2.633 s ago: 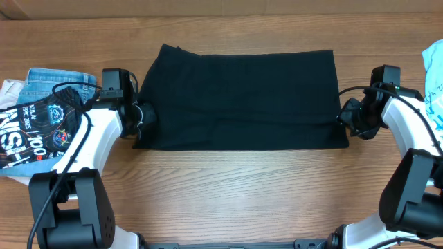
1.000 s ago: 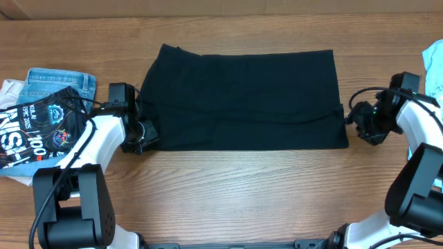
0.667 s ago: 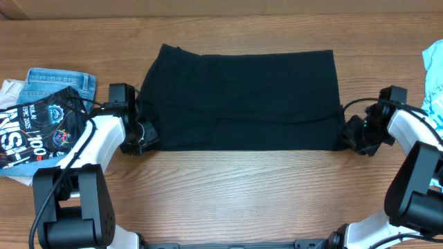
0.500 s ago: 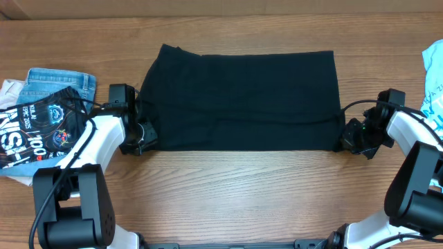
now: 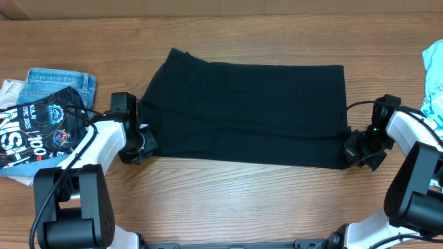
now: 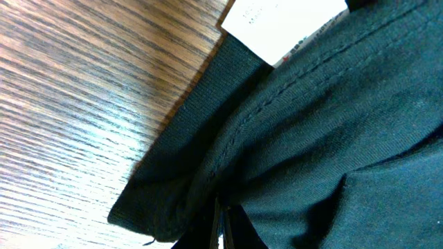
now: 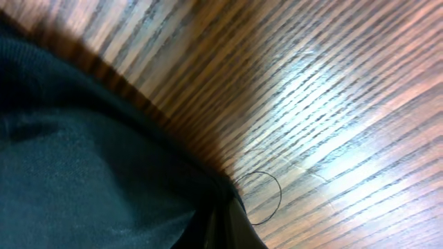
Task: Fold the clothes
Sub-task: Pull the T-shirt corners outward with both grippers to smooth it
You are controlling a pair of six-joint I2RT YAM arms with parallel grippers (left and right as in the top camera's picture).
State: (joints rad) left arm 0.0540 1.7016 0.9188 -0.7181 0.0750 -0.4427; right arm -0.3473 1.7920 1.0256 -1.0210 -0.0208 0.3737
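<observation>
1. Garment count at centre: one black rectangular fabric garment (image 5: pixel 249 114), flat on the brown wooden table (image 5: pixel 242 200), long edges running left-right and slightly skewed
2. Grippers: two, both at table level. The left gripper (image 5: pixel 143 140) is at the garment's near-left corner and the right gripper (image 5: pixel 353 149) at its near-right corner
3. Left wrist view: jaws pinched narrow with the black hem bunched into them. One white rectangular label (image 6: pixel 284 24) sits on the fabric near the top of the frame
4. Right wrist view: jaws clamped down on the fabric corner, with the cloth edge drawn to a point there. One thin dark thread loop (image 7: pixel 259 197) lies on bare wood just beside it
5. Pile at the left edge, three pieces: one blue denim piece (image 5: pixel 59 81), one black printed tee (image 5: pixel 41 128) on top of it, one white cloth (image 5: pixel 8 90) at the table edge. The left arm passes over it
6. Right edge: one light blue printed item (image 5: pixel 435 69), partly out of frame
</observation>
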